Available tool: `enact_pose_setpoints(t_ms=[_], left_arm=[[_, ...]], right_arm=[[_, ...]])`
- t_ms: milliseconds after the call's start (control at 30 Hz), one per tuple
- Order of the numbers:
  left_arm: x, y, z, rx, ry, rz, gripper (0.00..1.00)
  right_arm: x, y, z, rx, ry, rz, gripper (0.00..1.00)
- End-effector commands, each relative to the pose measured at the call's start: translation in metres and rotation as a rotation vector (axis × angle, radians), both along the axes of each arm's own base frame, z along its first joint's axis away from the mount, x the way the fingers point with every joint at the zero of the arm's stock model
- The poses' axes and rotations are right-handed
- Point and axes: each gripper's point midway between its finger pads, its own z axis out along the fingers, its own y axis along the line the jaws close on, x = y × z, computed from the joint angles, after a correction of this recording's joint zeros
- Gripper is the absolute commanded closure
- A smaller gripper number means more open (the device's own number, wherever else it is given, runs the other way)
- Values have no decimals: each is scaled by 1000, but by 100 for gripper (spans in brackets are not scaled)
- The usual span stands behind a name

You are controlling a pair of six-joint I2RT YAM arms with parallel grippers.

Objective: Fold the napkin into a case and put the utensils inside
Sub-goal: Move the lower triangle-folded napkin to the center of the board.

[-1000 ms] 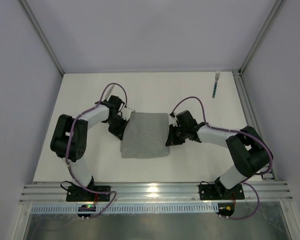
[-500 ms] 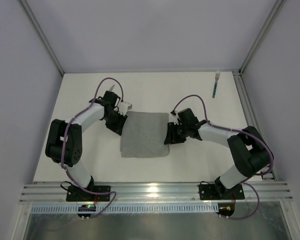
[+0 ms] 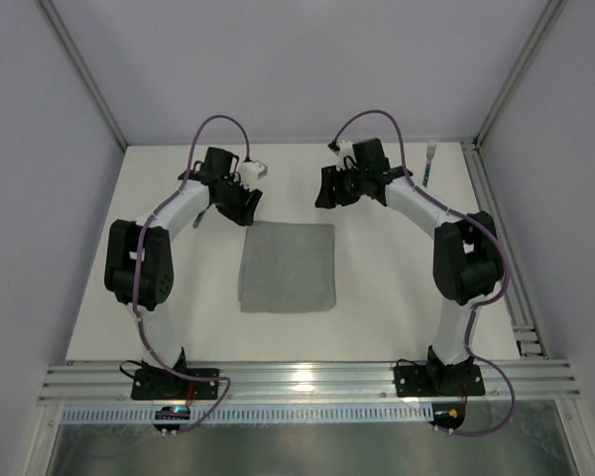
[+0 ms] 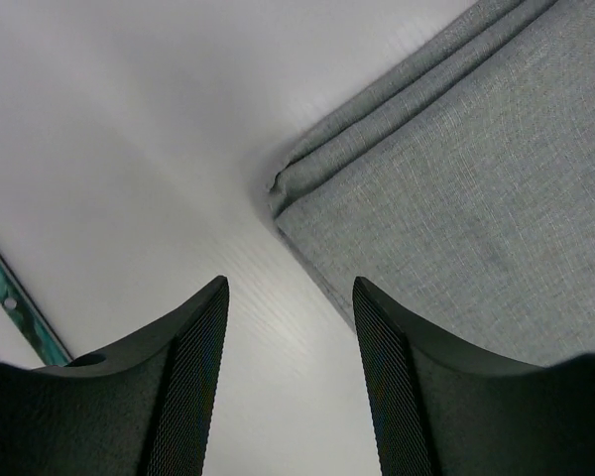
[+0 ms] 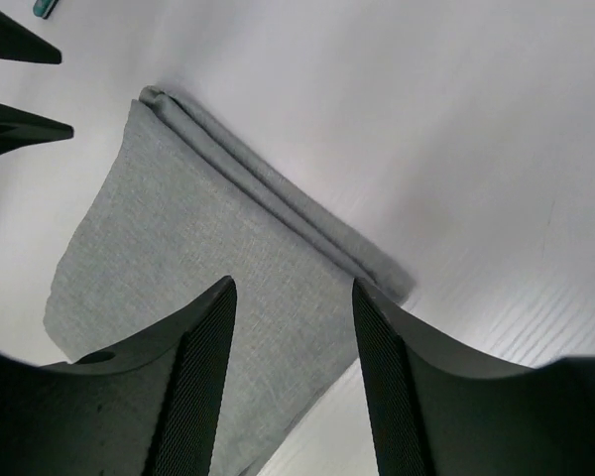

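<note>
While the napkin (image 3: pixel 288 266) lies flat in a layered rectangle at the middle of the bench (image 3: pixel 397 307), the left claw (image 4: pixel 290 285) and right claw (image 5: pixel 293 285) hang released and empty just beyond its far corners. The folding seems nearly finished. Next, I judge, the right claw must reach the fork (image 3: pixel 428 167) by the far right rail.

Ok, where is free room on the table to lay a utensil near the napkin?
Bare table lies right of the napkin, up to the right arm, and in the near strip between napkin and rail. The napkin's far edge is crowded: the left fingers and right fingers hover beyond it. The fork occupies the far right corner.
</note>
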Motion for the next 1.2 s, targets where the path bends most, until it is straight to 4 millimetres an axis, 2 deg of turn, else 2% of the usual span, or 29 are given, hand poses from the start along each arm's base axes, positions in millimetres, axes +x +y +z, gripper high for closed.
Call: enact_pose_setpoints(t_ms=[0, 33, 67, 100, 133, 167, 267, 400, 500, 600, 700, 733, 800, 867, 967, 1167], left_arm=[[21, -19, 0, -48, -70, -113, 44], [22, -21, -7, -45, -62, -127, 44], [23, -22, -10, -41, -68, -151, 44], [23, -26, -12, -41, -73, -177, 44], [23, -26, -19, -33, -65, -190, 44], [23, -28, -22, -24, -67, -215, 44], [23, -29, -33, -19, -54, -236, 43], [25, -28, -41, -4, -50, -231, 45], [26, -26, -47, 12, -42, -225, 55], [25, -25, -56, 36, -30, -228, 70], [25, -27, -59, 44, -28, -225, 84], [25, -28, -58, 39, -28, -224, 91], [21, -27, -58, 35, -17, -223, 99], [19, -26, -52, 36, -24, -221, 100], [14, -24, -42, 33, -32, -214, 100], [23, -22, -8, -4, -139, -152, 100]], right_arm=[[9, 18, 8, -20, -71, 208, 45], [12, 21, -12, -28, -23, 228, 43], [3, 24, -20, -19, 32, 266, 43], [7, 29, -18, -14, 25, 300, 42], [3, 31, -37, -13, 77, 323, 42], [-7, 38, -41, 6, 103, 365, 42], [-19, 51, -59, -17, 104, 436, 41], [-14, 57, -74, -48, 96, 425, 40], [-11, 57, -82, -52, 117, 411, 40], [-12, 55, -89, -73, 125, 405, 41], [-10, 54, -90, -79, 126, 390, 54], [-9, 54, -91, -81, 124, 388, 66], [-9, 53, -92, -84, 125, 387, 78], [-9, 53, -93, -87, 120, 387, 91], [-8, 55, -89, -73, 106, 403, 97], [3, 53, -80, -4, 97, 365, 97]])
